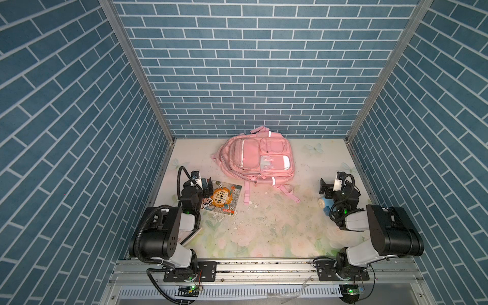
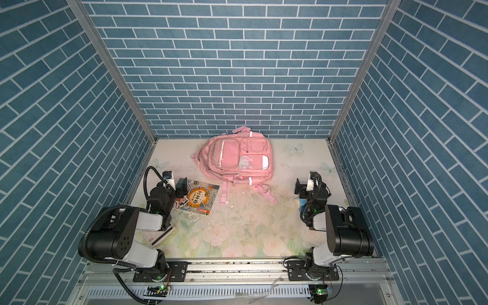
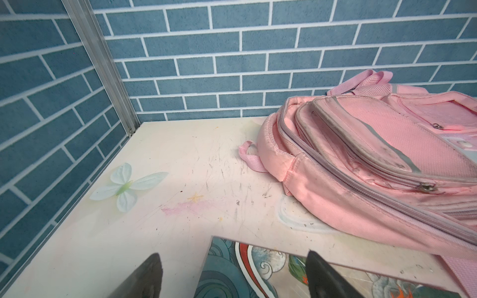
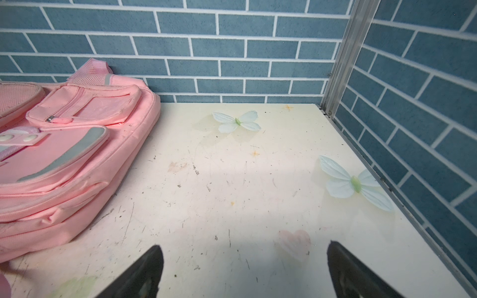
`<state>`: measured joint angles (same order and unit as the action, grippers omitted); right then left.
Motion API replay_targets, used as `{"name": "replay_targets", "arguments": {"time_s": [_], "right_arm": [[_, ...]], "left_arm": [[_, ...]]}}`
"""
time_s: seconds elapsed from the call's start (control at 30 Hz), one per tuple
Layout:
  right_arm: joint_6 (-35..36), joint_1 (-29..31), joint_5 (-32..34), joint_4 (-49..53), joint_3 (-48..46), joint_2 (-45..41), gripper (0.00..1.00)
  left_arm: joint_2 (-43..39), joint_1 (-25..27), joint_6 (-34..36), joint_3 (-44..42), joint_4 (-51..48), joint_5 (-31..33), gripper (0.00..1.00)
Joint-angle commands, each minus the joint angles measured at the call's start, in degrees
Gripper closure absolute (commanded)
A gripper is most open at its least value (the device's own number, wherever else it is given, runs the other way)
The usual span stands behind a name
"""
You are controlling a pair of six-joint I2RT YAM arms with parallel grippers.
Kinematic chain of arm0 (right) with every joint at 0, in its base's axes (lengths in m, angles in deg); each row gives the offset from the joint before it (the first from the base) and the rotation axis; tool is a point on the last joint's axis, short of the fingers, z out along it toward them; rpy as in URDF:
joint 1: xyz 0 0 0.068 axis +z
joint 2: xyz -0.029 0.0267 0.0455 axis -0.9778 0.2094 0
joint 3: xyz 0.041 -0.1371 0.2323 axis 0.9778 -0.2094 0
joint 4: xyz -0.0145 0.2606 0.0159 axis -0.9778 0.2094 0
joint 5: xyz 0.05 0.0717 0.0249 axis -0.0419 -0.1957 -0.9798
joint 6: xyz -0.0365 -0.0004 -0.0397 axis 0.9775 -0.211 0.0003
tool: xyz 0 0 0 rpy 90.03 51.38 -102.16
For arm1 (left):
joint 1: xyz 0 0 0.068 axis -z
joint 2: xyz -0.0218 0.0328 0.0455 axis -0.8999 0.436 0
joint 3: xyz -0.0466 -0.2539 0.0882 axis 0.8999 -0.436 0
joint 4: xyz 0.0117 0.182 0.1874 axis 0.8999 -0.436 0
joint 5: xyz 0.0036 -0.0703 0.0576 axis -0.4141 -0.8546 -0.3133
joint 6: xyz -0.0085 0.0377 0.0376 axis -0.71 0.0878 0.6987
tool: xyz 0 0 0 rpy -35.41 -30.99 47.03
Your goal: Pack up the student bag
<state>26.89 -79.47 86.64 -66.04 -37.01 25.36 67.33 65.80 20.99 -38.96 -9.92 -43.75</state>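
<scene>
**Item 1: student bag** (image 1: 257,161). Pink fabric, lying flat w/ front pockets up. Sits far-centre on the surface (image 1: 264,232), top end by the back wall. Straps trail toward the near edge. Silver-white strips & clear window pocket show. Nothing grips it.

**Item 2: book** (image 1: 223,198). Illustrated cover, lying flat, near-left of the student bag. Close to one strap but apart from it.

**Item 3: left hand** (image 1: 208,186). Fingers spread wide, holding nothing, poised at the book's far-left corner. In the left wrist view one fingertip (image 3: 317,265) overlaps the book's edge, the other is over bare surface. Contact w/ book: can't tell.

**Item 4: right hand** (image 1: 324,186). Spread wide, empty, over bare surface on the right side, well apart from the student bag.

**Item 5: blue-and-white item** (image 1: 324,204). Under the right arm, mostly hidden; type can't tell.

**Item 6: white flat item** (image 1: 188,236). Under the left arm, partly hidden.

**Misc:** butterfly prints (image 4: 236,121) on the surface, which is scuffed w/ small debris.
</scene>
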Motion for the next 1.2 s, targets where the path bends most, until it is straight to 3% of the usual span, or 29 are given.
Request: {"name": "replay_targets", "arguments": {"time_s": [0.0, 0.27, 0.37, 0.47, 0.53, 0.6, 0.67, 0.73, 0.93, 1.0, 1.17], "right_arm": [[-0.7, -0.3, -0.5, -0.1, 1.1, -0.1, 0.01], [-0.8, -0.3, -0.3, -0.2, 0.9, -0.2, 0.03], [-1.2, 0.1, 3.6, -2.0, -0.1, -2.1, 0.08], [-0.2, 3.3, 10.9, 7.8, 1.5, -10.0, 0.07], [-1.2, 4.8, 8.2, 18.8, 5.2, -15.1, 0.08], [-3.8, 5.2, 1.5, 29.9, 10.1, -19.1, 0.11], [-8.2, 6.2, -2.1, 38.8, 14.7, -21.3, 0.14], [-12.6, 7.7, -3.6, 45.2, 18.7, -21.8, 0.16], [-29.8, 16.6, -5.1, 63.7, 29.8, -17.6, 0.19], [-37.3, 20.2, -7.0, 64.5, 30.1, -15.9, 0.2], [-52.4, 30.9, -3.7, 58.4, 26.6, -12.2, 0.21]], "left_arm": [[-0.1, 0.2, 0.4, 0.8, 1.5, 0.6, 0.13], [0.1, 0.8, 0.7, 1.3, 0.8, 2.1, 0.13], [-0.6, 0.7, 0.4, 1.7, -0.1, 1.9, 0.14], [-5.3, 1.2, 1.3, 10.6, -19.1, 1.1, 0.14], [-7.0, 3.3, 2.1, 20.1, -35.1, 1.3, 0.15], [-7.0, 8.3, 3.6, 29.1, -48.3, 8.9, 0.16], [-6.2, 13.7, 2.9, 36.6, -58.0, 12.9, 0.16], [-4.9, 16.5, -1.6, 42.3, -65.1, 12.0, 0.16], [1.4, 17.6, -18.6, 52.5, -75.5, 6.3, 0.16], [3.3, 17.6, -21.8, 54.1, -76.6, 5.2, 0.16], [8.0, 16.1, -29.3, 57.1, -75.9, 2.5, 0.16]]}}
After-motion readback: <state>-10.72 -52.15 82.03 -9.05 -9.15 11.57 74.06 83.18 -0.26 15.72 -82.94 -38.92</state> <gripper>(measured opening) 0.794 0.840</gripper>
